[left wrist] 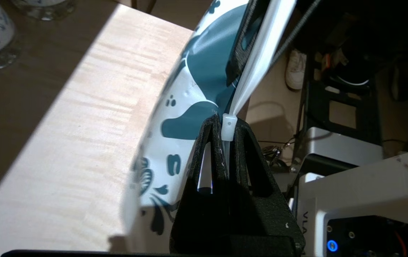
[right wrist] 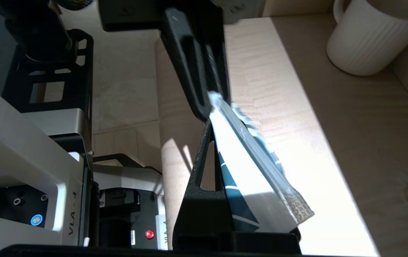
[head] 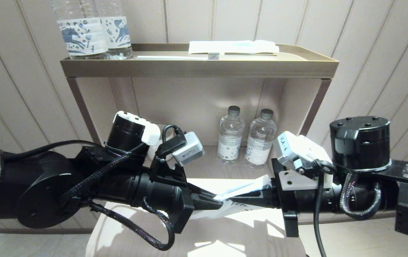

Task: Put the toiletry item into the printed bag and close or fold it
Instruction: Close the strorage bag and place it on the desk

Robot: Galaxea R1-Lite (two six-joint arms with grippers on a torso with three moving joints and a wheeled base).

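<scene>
The printed bag, white with blue leaf print, hangs stretched between both grippers above the light wooden surface. My left gripper is shut on its top edge. In the left wrist view the left gripper pinches the bag's white slider, with the printed bag rising beyond it. My right gripper faces it, shut on the same bag. In the right wrist view the right gripper holds the printed bag. I cannot tell what is inside. A white toothbrush lies on the top tray.
A white packet with a light-blue stripe lies behind the toothbrush. Two printed water bottles stand at the tray's left. Two small bottles stand at the back of the lower shelf. A white ribbed mug stands there too.
</scene>
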